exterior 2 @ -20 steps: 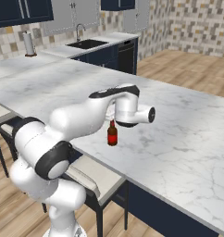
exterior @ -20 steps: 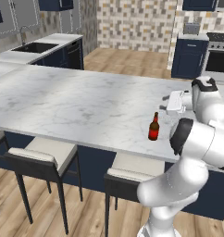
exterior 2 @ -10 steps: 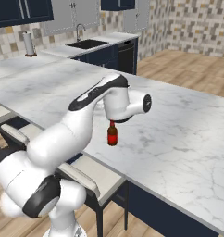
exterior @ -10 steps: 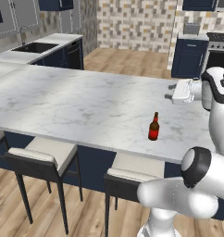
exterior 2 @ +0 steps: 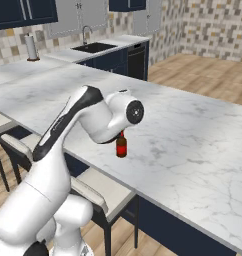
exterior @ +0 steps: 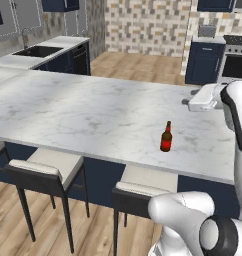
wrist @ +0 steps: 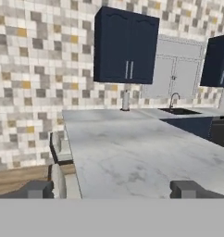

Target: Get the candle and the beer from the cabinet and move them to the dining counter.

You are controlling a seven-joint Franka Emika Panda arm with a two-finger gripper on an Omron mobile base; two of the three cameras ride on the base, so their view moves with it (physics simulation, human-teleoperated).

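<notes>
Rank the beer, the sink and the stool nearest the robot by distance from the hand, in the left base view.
1. beer, on the dining counter below the hand.
2. stool, under the near edge.
3. sink, far back left.

**Open tabletop, one bottle in the way**

Broad white marble tabletop (exterior: 83, 115), mostly bare and passable. Single upright obstacle: brown beer bottle (exterior: 166, 137) near the stool-side edge, also seen partly behind the arm (exterior 2: 121, 146). Cushioned stools (exterior: 48, 167) tucked along that edge. Far end: paper towel roll (wrist: 125, 100) beneath navy wall cabinet (wrist: 125, 46).
</notes>
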